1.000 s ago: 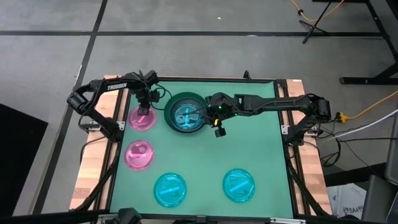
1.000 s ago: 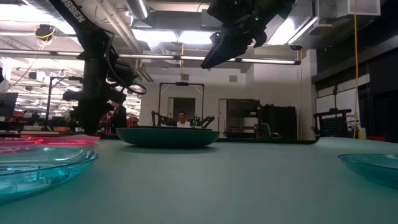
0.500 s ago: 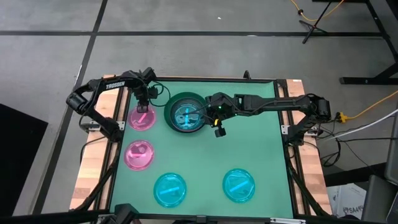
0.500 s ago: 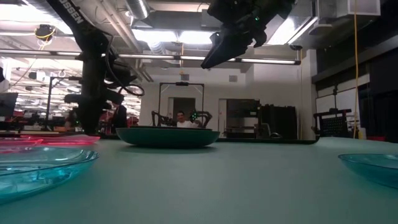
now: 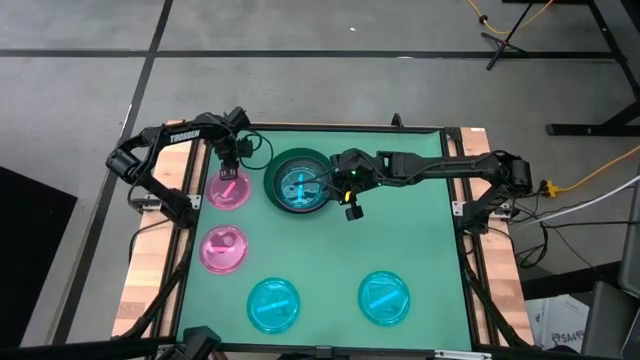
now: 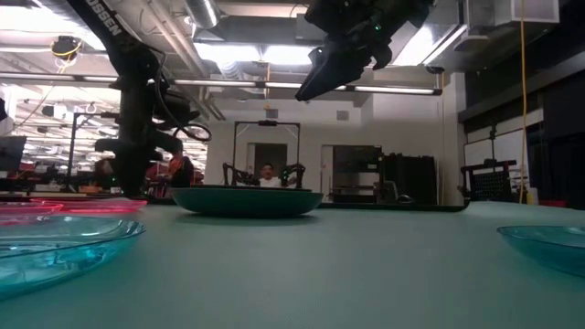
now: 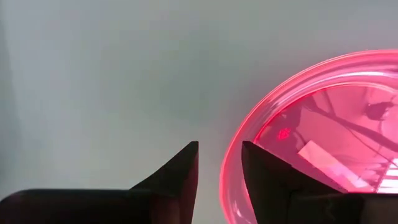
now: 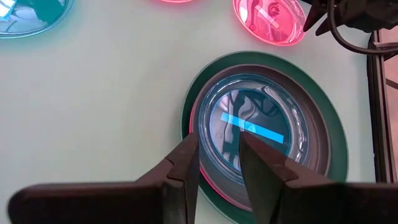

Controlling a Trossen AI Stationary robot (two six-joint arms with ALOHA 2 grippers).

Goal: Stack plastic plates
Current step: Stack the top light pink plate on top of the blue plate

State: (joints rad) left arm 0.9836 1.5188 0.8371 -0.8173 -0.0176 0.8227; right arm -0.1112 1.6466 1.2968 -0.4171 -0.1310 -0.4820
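So far a stack [image 5: 300, 184] is built at 12 o'clock; four plates are left. The left gripper [image 7: 219, 177], slightly open, straddles the pink plate [image 7: 323, 137] rim; the right gripper [image 8: 217, 167] hovers, empty, slightly open.

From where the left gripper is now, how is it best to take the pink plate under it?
Probably by the raised rim of the pink plate, coming from above at its far edge. The left gripper hangs open there, one finger on each side of the rim.

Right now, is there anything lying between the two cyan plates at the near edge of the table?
No. In the high view, only bare green mat lies between the left cyan plate and the right cyan plate.
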